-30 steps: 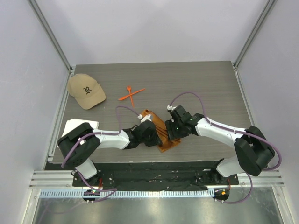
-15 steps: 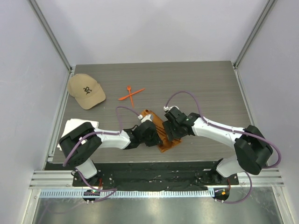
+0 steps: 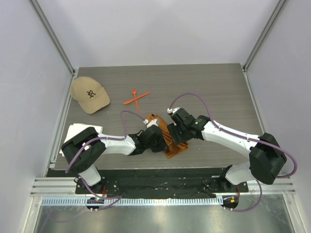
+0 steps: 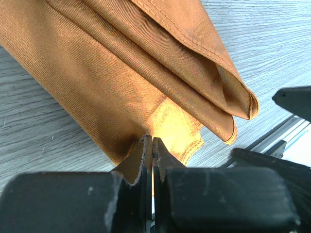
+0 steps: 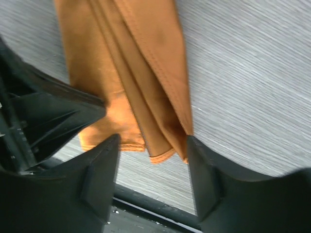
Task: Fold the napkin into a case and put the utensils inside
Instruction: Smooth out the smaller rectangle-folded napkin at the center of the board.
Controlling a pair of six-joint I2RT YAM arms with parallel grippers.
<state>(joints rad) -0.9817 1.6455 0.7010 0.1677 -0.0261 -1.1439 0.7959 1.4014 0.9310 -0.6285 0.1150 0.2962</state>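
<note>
The rust-orange napkin (image 3: 171, 144) lies folded into a narrow strip near the table's front edge, between the two arms. In the left wrist view it (image 4: 136, 73) shows several stacked layers. My left gripper (image 4: 152, 145) is shut on a thin bottom layer at its near edge. My right gripper (image 5: 153, 160) is open and hovers over the napkin's (image 5: 141, 87) near end, a finger (image 5: 99, 170) on each side. Two bright-orange utensils (image 3: 136, 98) lie crossed at the back of the table, clear of both grippers.
A tan cap (image 3: 89, 94) sits at the back left. A white towel (image 3: 77, 130) lies at the left edge under the left arm. The table's metal front rail (image 3: 160, 177) runs just below the napkin.
The right arm has risen a little, keeping its gripper over the napkin. The left arm and the napkin have stayed in place.
</note>
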